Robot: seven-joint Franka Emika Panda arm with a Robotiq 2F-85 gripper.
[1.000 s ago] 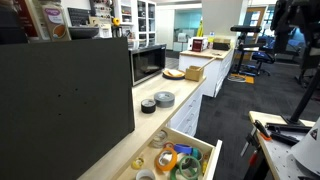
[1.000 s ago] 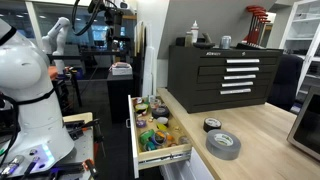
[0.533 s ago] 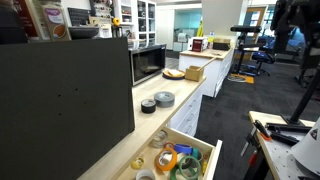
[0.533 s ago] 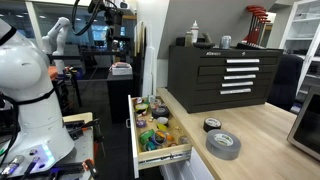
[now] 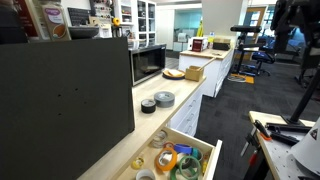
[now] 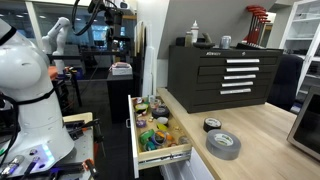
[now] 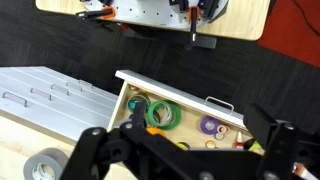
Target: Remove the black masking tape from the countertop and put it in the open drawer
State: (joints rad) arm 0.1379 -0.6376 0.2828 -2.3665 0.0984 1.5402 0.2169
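Gripper hangs over the open drawer, jaws spread wide, nothing held. Black masking tape lies flat on the countertop, hole up, just beside the grey roll. In the wrist view only the grey roll shows, lower left, and the tape likely lies that way. Being a ring, it has no long axis.

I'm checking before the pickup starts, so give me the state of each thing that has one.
pincer: open, holding nothing
black masking tape: lying flat on the countertop, not held
grey roll: lying flat on the countertop, not held
open drawer: pulled out, cluttered with items
tool chest: all drawers shut
microwave: door shut
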